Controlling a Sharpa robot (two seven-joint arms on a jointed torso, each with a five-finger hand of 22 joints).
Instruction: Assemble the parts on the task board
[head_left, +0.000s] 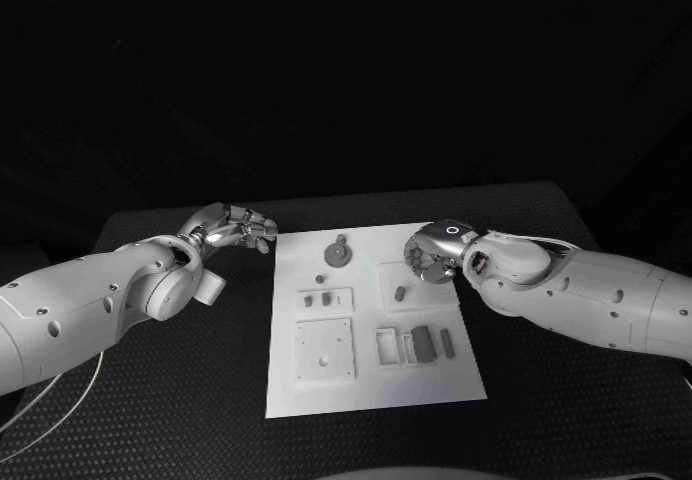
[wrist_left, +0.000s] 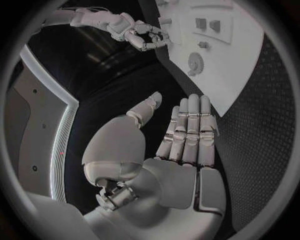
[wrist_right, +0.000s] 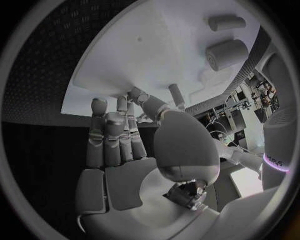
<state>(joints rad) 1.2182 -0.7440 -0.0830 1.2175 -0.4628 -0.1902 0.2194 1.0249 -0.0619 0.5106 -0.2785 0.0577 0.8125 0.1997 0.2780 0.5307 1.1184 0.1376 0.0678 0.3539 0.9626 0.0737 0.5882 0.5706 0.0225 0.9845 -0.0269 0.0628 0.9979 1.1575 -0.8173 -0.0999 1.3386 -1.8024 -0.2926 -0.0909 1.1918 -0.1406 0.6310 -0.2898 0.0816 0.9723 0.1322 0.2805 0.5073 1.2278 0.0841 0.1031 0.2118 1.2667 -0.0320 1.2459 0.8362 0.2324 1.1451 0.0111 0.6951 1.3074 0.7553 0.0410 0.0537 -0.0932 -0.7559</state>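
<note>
**Q:** White plate on a black bench — what lay on it, and why was it arranged so?

**A:** The task board (head_left: 372, 330) sat in the middle of the bench (head_left: 173, 400), lengthwise away from the robot. Grey parts were spread across it, each apart from the others: a round toothed part (head_left: 339, 252) near the far end, a small peg (head_left: 400, 295) standing right of centre, a square plate (head_left: 325, 350) on the near left, and a dark block (head_left: 423, 343) beside pale frames on the near right. Laid out singly like that, I'd judge each piece was meant to be reached without disturbing its neighbours.

**Q:** Where was the left robot hand?

**A:** The left robot hand (head_left: 231, 228) hovered just off the board's far left corner, over the bench. In its wrist view the fingers (wrist_left: 190, 130) lay straight and side by side, thumb apart, with nothing between them. It touched no part.

**Q:** And the right robot hand?

**A:** The right robot hand (head_left: 437, 252) hung over the board's far right edge, near the peg. From its wrist, the fingers (wrist_right: 109, 140) were extended toward the board, loosely together, thumb aside. I saw nothing pinched in it, and whether its fingertips met the board I could not tell.

**Q:** So how far along was the assembly?

**A:** Seemingly early: most parts lay loose and unjoined.
</note>
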